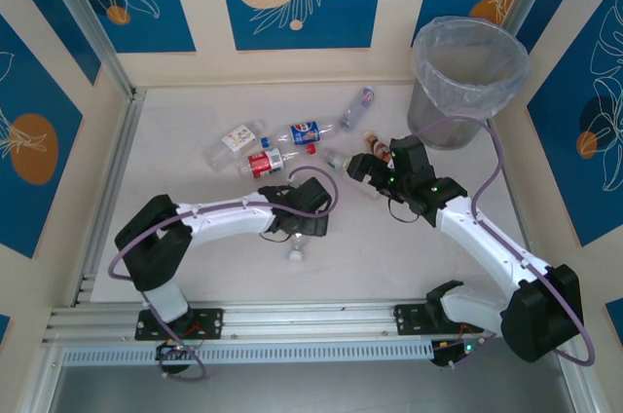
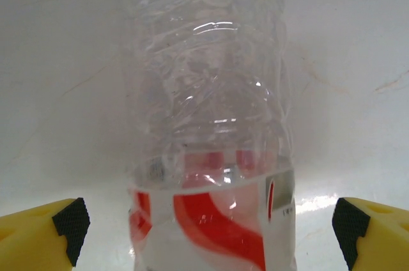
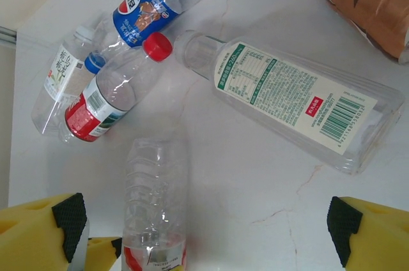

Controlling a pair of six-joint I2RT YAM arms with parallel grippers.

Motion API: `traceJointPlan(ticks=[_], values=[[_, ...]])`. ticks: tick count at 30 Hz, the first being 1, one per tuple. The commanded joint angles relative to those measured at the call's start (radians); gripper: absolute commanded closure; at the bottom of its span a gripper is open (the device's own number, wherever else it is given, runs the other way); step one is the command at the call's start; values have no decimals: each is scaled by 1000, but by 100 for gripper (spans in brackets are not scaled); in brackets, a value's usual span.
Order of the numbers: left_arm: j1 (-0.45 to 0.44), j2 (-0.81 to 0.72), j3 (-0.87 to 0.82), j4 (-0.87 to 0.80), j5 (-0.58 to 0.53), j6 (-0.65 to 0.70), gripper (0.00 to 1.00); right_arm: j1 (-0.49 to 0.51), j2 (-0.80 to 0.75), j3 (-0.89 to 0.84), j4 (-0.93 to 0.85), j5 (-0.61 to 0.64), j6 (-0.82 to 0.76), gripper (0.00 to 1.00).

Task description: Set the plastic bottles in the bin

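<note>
Probably light, crushable and slippery, the clear bottle [image 2: 208, 92] at twelve o'clock suits a label-band grip; left gripper [image 2: 209, 227] and right gripper [image 3: 206, 223] gape wide, empty

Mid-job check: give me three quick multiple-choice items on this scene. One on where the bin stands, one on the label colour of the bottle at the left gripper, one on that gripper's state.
1. Where on the table does the bin stand?
A. far right corner
B. near left corner
C. between the arm bases

2. The label on the bottle in front of the left wrist camera is:
A. blue
B. red and white
C. green

3. The left gripper is:
A. shut on the bottle
B. open over bare table
C. open, with the bottle between its fingers

Answers:
1 A: the top view puts the bin at the far right corner.
2 B: red swirls on white wrap the bottle's lower part.
3 C: the yellow fingers stand wide apart, with a gap on each side of the bottle.
</note>
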Motion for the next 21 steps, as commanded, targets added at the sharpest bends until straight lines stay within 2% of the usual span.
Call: traceJointPlan(ticks=[1, 14, 21], values=[[-14, 20, 11, -23, -12, -43, 1, 7, 6, -9, 10, 23, 14, 1], [-18, 70, 12, -20, -55, -8, 10, 6, 32, -26, 62, 19, 53, 1], [-21, 55, -44, 79, -7, 38, 23, 6, 60, -18, 47, 5, 65, 1]])
